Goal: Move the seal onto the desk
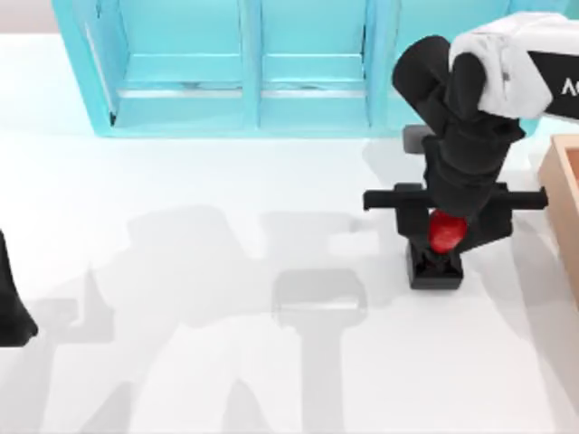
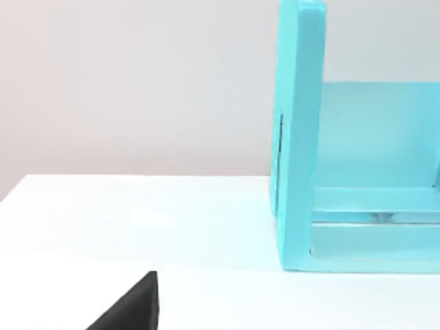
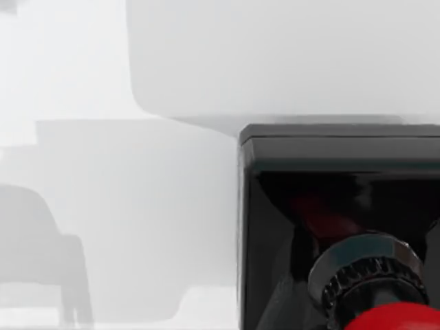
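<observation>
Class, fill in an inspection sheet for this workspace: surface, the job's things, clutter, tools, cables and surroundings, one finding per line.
Surface: plain white flat desk, crossed by grey shadows.
Job's things: small seal with black square base and glossy red ball knob, upright on the desk at the right side.
Clutter: teal three-compartment cabinet along the back; tan wooden box at the right edge.
Tools: right tool directly over the seal, around its red knob; whether it grips cannot be told. Left arm's tool parked at the left edge.
Cables: nothing seen.
Surroundings: plain pale wall behind the desk.
</observation>
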### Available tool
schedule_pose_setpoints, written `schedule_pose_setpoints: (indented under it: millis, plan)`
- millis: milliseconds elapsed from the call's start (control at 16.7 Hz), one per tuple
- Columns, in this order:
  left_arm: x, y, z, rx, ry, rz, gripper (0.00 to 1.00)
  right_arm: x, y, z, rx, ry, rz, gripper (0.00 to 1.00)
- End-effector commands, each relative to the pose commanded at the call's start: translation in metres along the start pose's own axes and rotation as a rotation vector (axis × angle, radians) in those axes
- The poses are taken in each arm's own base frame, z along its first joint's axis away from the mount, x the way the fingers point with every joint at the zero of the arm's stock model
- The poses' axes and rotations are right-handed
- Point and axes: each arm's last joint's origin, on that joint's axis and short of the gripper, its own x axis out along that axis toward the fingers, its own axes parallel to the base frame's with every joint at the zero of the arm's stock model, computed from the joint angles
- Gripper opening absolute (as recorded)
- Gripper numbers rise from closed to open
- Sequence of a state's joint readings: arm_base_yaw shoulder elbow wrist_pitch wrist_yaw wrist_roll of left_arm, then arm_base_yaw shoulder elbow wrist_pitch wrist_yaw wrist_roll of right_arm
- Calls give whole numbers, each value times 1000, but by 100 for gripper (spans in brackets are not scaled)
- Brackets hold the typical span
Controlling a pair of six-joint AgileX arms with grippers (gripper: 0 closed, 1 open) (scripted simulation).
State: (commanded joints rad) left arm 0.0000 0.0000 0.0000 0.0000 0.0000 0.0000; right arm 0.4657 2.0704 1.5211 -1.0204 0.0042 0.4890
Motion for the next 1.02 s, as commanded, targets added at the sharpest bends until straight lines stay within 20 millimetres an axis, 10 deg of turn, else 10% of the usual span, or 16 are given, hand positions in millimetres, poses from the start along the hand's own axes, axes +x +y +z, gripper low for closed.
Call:
schedule_pose_setpoints:
  millis: [420,1020]
  plan:
    - [0,0,0,0,0,0,100,0,0,0,0,0,0,98]
    - [0,0,0,0,0,0,100,-1,-1,0,2,-1,0,100]
